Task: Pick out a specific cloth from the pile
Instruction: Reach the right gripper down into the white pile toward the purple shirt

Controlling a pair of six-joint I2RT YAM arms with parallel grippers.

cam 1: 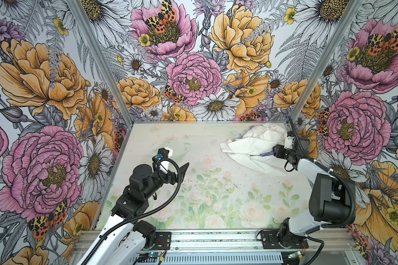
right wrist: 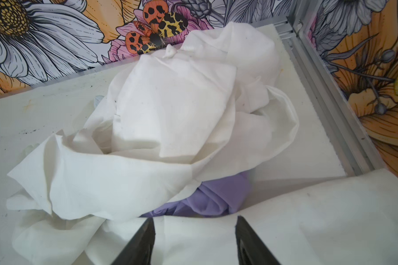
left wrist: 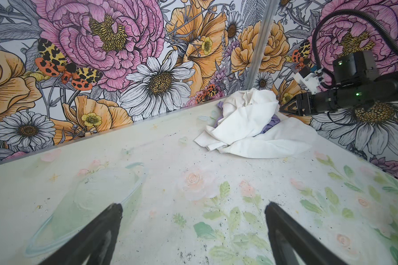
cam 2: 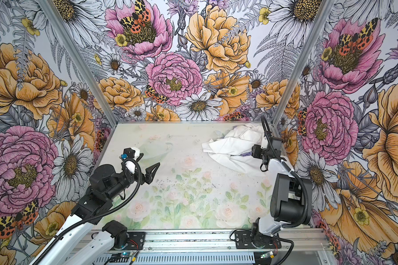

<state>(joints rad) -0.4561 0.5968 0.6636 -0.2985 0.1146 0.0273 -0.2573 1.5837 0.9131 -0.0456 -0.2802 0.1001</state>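
Observation:
The pile [cam 1: 253,144] [cam 2: 234,144] is a crumpled heap of white cloths at the table's far right corner. The lavender cloth [right wrist: 214,197] [left wrist: 275,120] lies buried in it, and only a small fold shows on the side facing the right arm [cam 1: 267,153]. My right gripper [right wrist: 194,220] [cam 1: 274,152] [cam 2: 253,152] is low at the pile's right edge. Its jaws stand partly apart over a flat white fold, with the lavender fold just beyond the tips. My left gripper [left wrist: 193,206] [cam 1: 178,160] hovers wide open and empty over the table's left half.
The table [cam 1: 216,183] has a pale floral print. Floral walls close it in on three sides, with a metal corner post [right wrist: 326,96] right behind the pile. An aluminium rail [cam 1: 216,238] at the front carries both arm bases.

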